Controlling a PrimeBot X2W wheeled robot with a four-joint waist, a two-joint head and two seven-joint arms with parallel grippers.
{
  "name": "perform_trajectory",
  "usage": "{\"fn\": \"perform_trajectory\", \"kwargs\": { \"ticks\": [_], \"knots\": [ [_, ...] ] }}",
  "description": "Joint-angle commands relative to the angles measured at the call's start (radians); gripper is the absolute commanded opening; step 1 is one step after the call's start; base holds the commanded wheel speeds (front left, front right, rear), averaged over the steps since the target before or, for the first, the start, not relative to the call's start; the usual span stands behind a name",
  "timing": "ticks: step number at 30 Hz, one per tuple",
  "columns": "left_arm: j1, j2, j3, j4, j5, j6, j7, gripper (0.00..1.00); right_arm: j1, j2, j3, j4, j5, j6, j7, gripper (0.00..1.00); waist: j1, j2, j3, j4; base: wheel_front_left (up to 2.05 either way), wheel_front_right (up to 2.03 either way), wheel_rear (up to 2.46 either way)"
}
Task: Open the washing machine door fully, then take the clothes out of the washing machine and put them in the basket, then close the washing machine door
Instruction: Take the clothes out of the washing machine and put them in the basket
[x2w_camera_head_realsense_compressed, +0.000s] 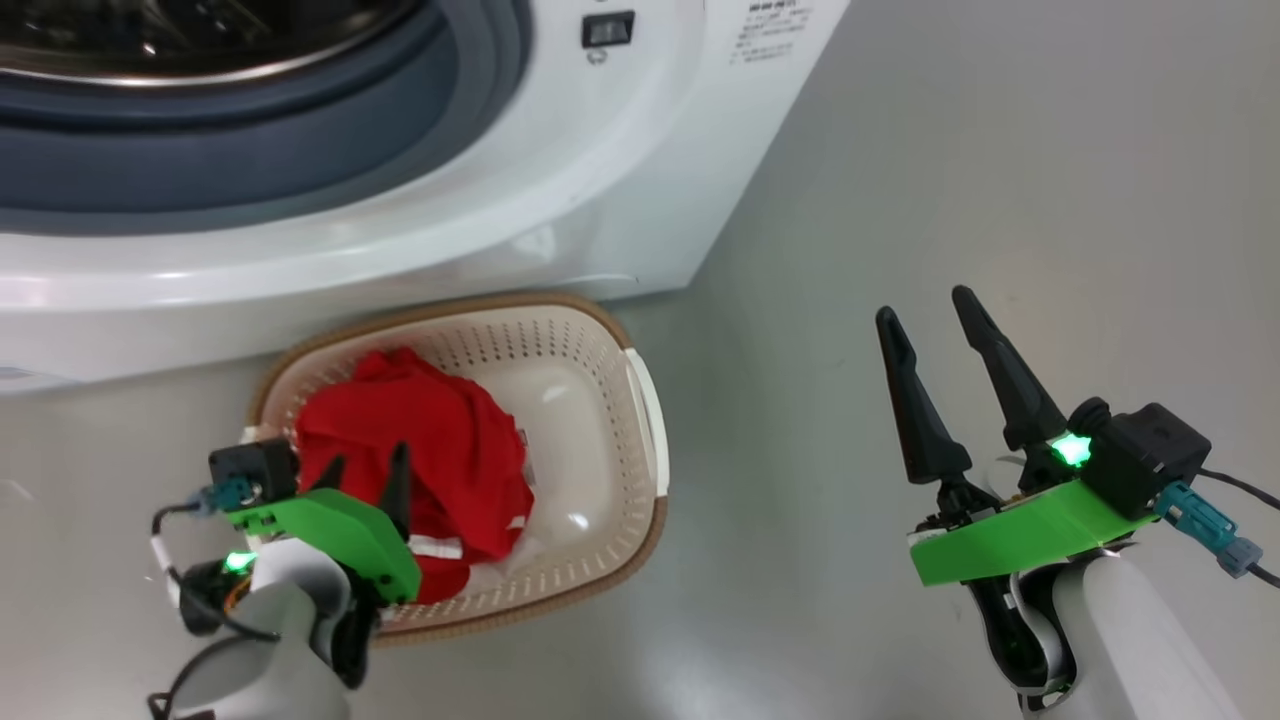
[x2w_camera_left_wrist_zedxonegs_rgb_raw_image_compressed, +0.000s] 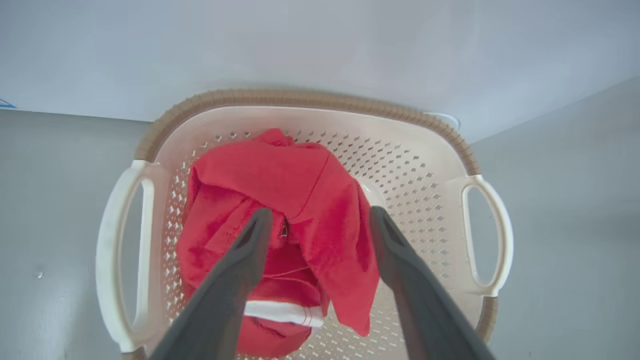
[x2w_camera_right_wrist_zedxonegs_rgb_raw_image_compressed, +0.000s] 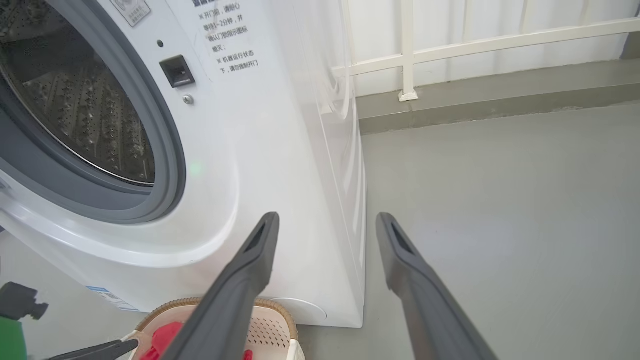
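Left gripper (x2w_camera_head_realsense_compressed: 365, 468) fingers spread, gripping nothing, poised over the clothes (x2w_camera_head_realsense_compressed: 440, 430): a crumpled red heap with white trim, just past the tips at 12 o'clock, on the 9 o'clock side of the basket (x2w_camera_head_realsense_compressed: 612, 400). The washing machine (x2w_camera_head_realsense_compressed: 600, 180) mouth gapes at 11 o'clock, nearer this arm; the right gripper (x2w_camera_head_realsense_compressed: 925, 308), spread and empty, waits well apart at 3 o'clock

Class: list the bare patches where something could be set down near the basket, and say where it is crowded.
Free: the right half of the basket; the floor between it and the right gripper. Crowded: its left half, holding the clothes below the left gripper.
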Motion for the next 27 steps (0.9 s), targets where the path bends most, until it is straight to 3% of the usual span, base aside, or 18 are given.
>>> {"fn": "perform_trajectory", "kwargs": {
  "ticks": [1,8,18,27],
  "knots": [
    [0.039,0.015,0.021,-0.042,-0.015,-0.01,-0.031,1.0,0.025,-0.001,0.014,-0.014,-0.02,0.006,-0.006,1.0,0.0,0.0,-0.056,0.034,0.0,0.0,0.0],
    [0.144,0.018,0.017,-0.271,-0.044,-0.014,-0.063,1.0,0.055,-0.001,-0.014,0.027,-0.051,0.006,-0.006,1.0,0.0,0.0,-0.157,0.076,0.0,0.0,0.0],
    [0.357,0.02,0.191,-0.781,0.153,0.022,-0.064,1.0,0.089,-0.001,-0.059,0.027,-0.068,0.006,-0.006,1.0,0.0,0.0,-0.257,0.102,0.0,0.0,0.0],
    [0.495,-0.003,0.267,-1.045,0.25,0.013,-0.064,1.0,0.13,-0.001,-0.109,0.016,-0.092,0.006,-0.006,1.0,0.0,0.0,-0.347,0.106,0.0,0.0,0.0]
  ]
}}
